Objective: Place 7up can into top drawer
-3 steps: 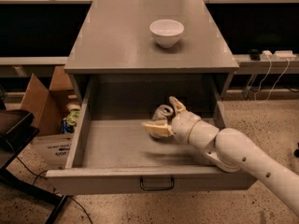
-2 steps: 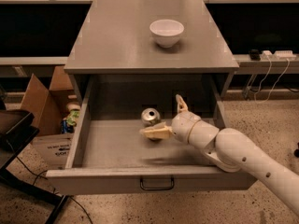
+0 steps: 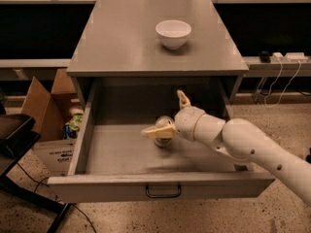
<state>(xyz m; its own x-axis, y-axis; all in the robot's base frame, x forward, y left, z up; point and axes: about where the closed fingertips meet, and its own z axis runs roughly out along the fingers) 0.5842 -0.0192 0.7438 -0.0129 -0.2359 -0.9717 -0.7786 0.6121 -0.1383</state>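
Observation:
The top drawer (image 3: pixel 160 187) is pulled wide open, with a flat grey front panel and a small dark wire handle at its centre. The 7up can (image 3: pixel 164 127) stands upright on the drawer floor near the middle; it is pale and silver-topped. My gripper (image 3: pixel 170 114) reaches into the drawer from the right. It is open: one finger (image 3: pixel 158 131) crosses in front of the can, and the other finger (image 3: pixel 183 99) points up behind it. The can is free between them.
A white bowl (image 3: pixel 173 33) sits on the grey cabinet top (image 3: pixel 121 42). An open cardboard box (image 3: pixel 46 115) with items stands on the floor at the left. A dark chair (image 3: pixel 14 140) is at the far left. Cables lie on the floor at the right.
The gripper has stayed open and does not hold the can, which stands on the drawer floor. The gripper has moved slightly upward.

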